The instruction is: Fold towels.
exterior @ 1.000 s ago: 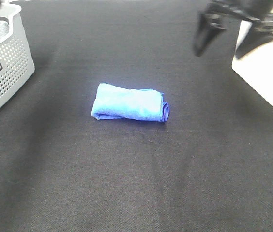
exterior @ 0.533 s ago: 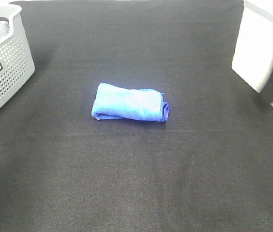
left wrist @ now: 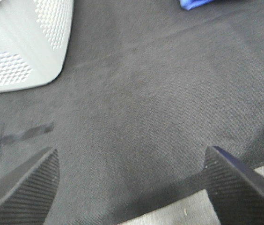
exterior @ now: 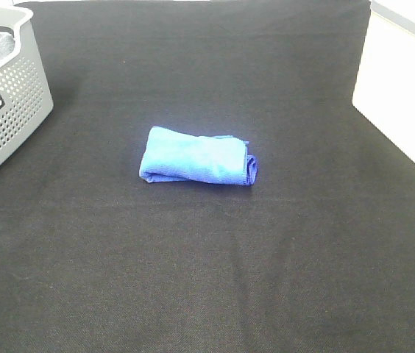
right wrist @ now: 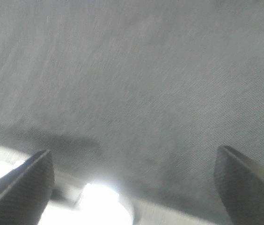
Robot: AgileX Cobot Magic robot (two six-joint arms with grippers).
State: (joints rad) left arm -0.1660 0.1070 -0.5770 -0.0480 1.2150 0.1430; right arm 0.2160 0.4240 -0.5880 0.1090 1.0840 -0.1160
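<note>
A blue towel [exterior: 198, 157] lies folded into a small thick rectangle in the middle of the black cloth-covered table [exterior: 207, 265]. A corner of it shows in the left wrist view [left wrist: 202, 3]. Neither arm shows in the exterior high view. My left gripper [left wrist: 132, 187] is open and empty, over the black cloth near the grey basket. My right gripper [right wrist: 132, 183] is open and empty, over the black cloth by the table's edge.
A grey perforated laundry basket [exterior: 5, 95] with more cloth inside stands at the back left; it also shows in the left wrist view [left wrist: 24, 42]. The table's right edge borders a white surface [exterior: 402, 95].
The right arm was in view at the back right one second ago and has moved out of the exterior high view. The towel has not moved.
</note>
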